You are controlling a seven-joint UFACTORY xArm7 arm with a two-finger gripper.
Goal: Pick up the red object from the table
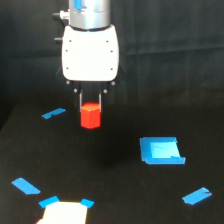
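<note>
- Black, matte and wide, the surface (115, 200) lay under me, with a dark backdrop behind.
- My hand (90, 101) hung from its white body, fingers pointing straight down.
- Between those fingers sat the red object (90, 115), clamped at its top, its lower part showing below the fingertips.
- Whether the red object touched the surface or sat just clear of it, I could not tell.
- A blue tape strip (53, 113) lay just toward the exterior view's left of it.
- A blue square patch (161, 151) sat lower, toward the exterior view's right.
- Another blue strip (197, 196) lay near the lower right, and one more (25, 186) at the lower left.
- A white patch with blue corners (65, 212) glared at the bottom edge.
</note>
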